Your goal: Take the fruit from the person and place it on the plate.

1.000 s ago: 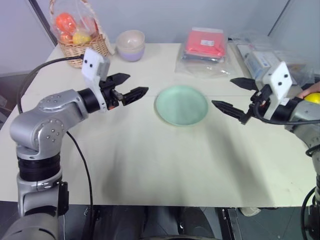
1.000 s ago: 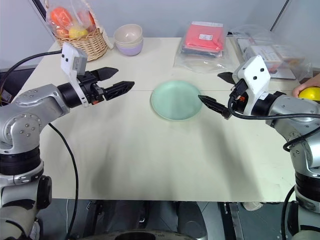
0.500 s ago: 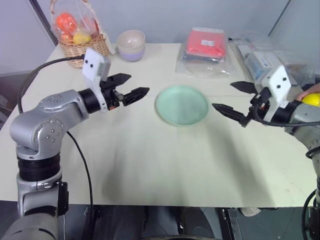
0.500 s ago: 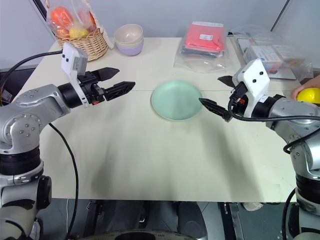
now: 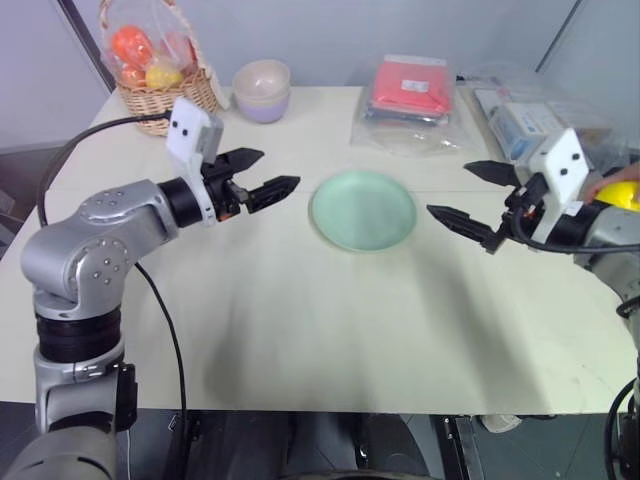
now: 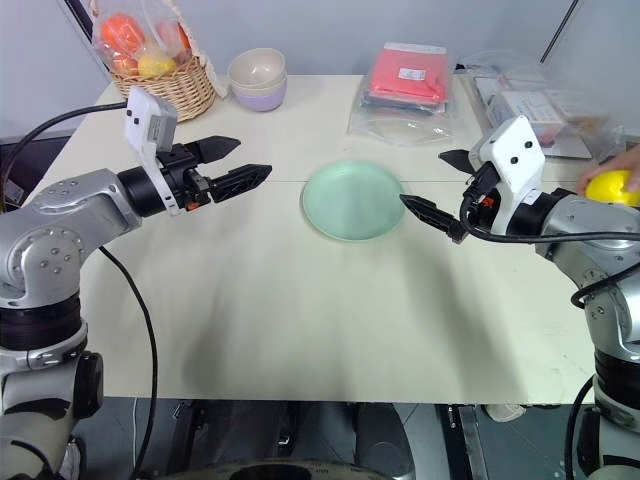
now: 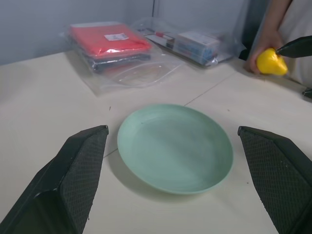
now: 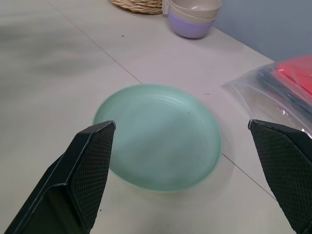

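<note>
1. Since a second ago the fruit (image 6: 609, 186) has stayed about where it was, held up in the person's hand (image 7: 261, 51) at the far right edge; the right gripper (image 5: 478, 198) has barely moved, and the left gripper (image 5: 262, 174) and the plate (image 5: 363, 209) sit where they were.
2. The handover has not begun. The fruit is in the person's hand, well apart from the plate and behind the right arm's wrist rather than in front of its jaws.
3. The right jaws stand wide and empty, pointing across the table at the plate. The left jaws are open and empty too, aimed at the plate from the other side.
4. By the look of it, the next move falls to the right arm: it must move its open jaws inward and toward the back of the table, to meet the fruit as the person brings it, then close on the smooth skin firmly enough that it does not slip.
5. The count: one fruit on offer, one hand, one plate, two grippers. At the back, one basket (image 5: 165, 85) of wrapped fruit, two stacked bowls (image 5: 262, 90), one red packet (image 5: 410, 88) in clear plastic, and more bagged boxes (image 5: 525, 120) beside it.
</note>
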You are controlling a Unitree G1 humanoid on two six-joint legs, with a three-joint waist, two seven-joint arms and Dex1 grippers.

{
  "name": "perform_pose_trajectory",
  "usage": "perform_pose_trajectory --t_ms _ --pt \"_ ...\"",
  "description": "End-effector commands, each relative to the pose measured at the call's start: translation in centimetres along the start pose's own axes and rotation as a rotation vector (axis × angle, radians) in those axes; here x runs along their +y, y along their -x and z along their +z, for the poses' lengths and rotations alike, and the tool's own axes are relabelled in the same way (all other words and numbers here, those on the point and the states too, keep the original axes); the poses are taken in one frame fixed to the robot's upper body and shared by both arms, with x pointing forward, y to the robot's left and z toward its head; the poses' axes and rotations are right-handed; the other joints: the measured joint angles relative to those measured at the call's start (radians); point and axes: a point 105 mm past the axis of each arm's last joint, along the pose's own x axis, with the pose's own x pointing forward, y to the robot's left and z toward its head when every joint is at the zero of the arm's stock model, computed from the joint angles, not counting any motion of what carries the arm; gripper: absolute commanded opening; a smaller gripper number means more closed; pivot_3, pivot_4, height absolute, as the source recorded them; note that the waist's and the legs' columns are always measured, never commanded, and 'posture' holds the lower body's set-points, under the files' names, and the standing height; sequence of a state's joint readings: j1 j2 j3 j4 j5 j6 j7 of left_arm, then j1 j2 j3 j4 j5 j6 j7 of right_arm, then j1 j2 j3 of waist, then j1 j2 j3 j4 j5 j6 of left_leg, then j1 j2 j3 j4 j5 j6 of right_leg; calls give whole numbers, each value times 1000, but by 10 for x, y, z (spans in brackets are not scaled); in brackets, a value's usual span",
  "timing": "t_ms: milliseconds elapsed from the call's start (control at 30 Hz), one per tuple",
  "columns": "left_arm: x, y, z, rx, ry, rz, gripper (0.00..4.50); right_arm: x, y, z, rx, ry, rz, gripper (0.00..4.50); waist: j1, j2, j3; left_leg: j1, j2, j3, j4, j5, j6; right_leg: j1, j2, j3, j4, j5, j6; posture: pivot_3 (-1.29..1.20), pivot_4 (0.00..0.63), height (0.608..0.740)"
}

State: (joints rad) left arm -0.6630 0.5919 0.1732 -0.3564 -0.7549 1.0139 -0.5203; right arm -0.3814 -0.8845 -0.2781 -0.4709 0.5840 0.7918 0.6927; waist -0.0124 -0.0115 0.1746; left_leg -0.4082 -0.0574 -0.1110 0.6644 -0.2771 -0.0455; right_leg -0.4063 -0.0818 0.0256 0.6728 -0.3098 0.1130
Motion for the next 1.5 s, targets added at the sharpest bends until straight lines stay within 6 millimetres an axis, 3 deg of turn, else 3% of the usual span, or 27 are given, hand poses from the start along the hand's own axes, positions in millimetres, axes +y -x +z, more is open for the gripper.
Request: perform_pose_trajectory --t_ms 33,400,700,833,967,1500 --pt "-5 2 11 -27 -39 -12 4455 1 5 13 -32 46 -7 4500 0 0 0 0 0 0 0 0 0 0 0 0 0 0 0 0 150 740" --pt "-6 1 11 -30 -41 -19 4455 -4 -2 25 -101 0 -41 4500 -2 0 0 0 0 0 0 0 0 0 0 0 0 0 0 0 150 740" --pt "-7 0 12 -34 -44 -20 4455 -9 -44 42 -158 -256 -107 4500 -1 0 0 0 0 0 -1 0 0 -1 0 0 0 0 0 0 150 740" --pt "-7 0 13 -37 -47 -16 4455 -8 -65 45 -152 -269 -122 4500 -2 0 0 0 0 0 -1 0 0 -1 0 0 0 0 0 0 150 740" --pt "-7 1 14 -41 -52 -13 4455 -19 -82 48 -153 -282 -168 4500 -6 0 0 0 0 0 -1 0 0 -1 0 0 0 0 0 0 150 740" --pt "-7 4 15 -44 -60 10 4455 -38 -111 61 -188 -309 -206 4500 -9 0 0 0 0 0 -2 0 -1 -2 0 0 0 0 0 0 150 740"
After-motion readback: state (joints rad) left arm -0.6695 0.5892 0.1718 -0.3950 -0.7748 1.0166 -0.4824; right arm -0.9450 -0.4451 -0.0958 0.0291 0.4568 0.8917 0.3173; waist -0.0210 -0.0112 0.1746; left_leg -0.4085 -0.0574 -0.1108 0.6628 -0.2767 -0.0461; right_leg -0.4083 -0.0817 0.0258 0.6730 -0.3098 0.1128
